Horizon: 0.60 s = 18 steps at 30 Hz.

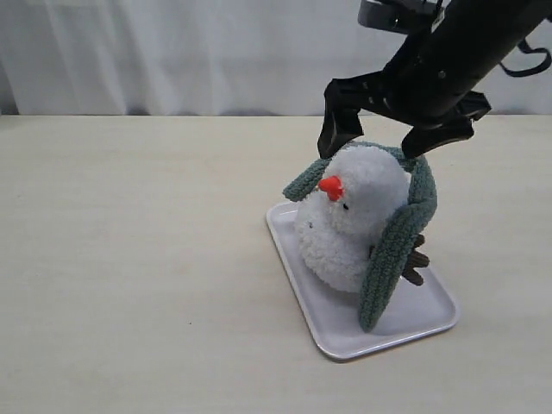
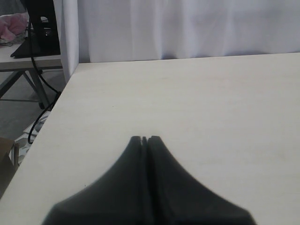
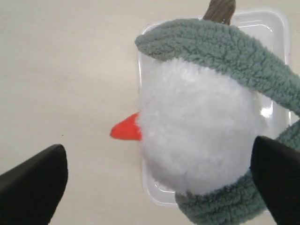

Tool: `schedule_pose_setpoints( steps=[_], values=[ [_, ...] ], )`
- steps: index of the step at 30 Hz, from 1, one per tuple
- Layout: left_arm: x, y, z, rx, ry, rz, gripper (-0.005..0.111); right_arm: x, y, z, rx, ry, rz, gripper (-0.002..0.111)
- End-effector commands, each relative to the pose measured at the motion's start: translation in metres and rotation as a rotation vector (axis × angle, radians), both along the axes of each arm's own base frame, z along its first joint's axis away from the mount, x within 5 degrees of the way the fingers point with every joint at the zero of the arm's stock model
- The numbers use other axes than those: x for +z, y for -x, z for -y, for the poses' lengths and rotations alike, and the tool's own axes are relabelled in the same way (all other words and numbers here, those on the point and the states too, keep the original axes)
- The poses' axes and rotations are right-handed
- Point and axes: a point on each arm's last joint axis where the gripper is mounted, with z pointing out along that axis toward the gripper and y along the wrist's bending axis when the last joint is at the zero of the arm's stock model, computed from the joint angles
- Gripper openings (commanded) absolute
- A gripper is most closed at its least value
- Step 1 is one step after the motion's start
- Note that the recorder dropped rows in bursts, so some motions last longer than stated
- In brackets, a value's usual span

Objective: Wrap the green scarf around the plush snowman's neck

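- The plush snowman (image 1: 358, 220) sits on a white tray (image 1: 341, 338), right of centre on the table (image 1: 129, 259).
- The green scarf (image 1: 392, 250) loops behind its head, with one end hanging to the tray on the right.
- The right gripper (image 1: 375, 148) hovers just above the head, jaws wide apart and empty.
- The left gripper (image 2: 145, 139) is pressed together over bare table.

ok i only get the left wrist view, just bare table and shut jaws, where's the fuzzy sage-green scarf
Observer: The fuzzy sage-green scarf is draped round the back of the fluffy white plush snowman's head, with one end hanging down toward the white rectangular tray.
Operator: is the right arm holding it
Observer: No, the right jaws stand open above the head, gripping nothing.
Operator: which way does the snowman face
Observer: It sits on the tray, its orange cone nose pointing to the left of the exterior view.
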Motion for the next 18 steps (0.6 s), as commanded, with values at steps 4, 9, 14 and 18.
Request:
schedule_pose_setpoints(
  steps=[4, 9, 14, 18],
  values=[
    [0.000, 0.000, 0.000, 0.001, -0.001, 0.012, 0.000, 0.047, 0.033, 0.020, 0.039, 0.092, 0.088, 0.079],
    [0.000, 0.000, 0.000, 0.001, -0.001, 0.012, 0.000, 0.057, 0.049, 0.050, -0.053, 0.303, 0.184, 0.019],
    [0.000, 0.000, 0.000, 0.001, -0.001, 0.012, 0.000, 0.015, 0.058, 0.058, -0.054, 0.353, 0.062, 0.004],
    [0.000, 0.000, 0.000, 0.001, -0.001, 0.012, 0.000, -0.007, 0.044, 0.074, -0.148, 0.230, 0.138, 0.011]
  ],
)
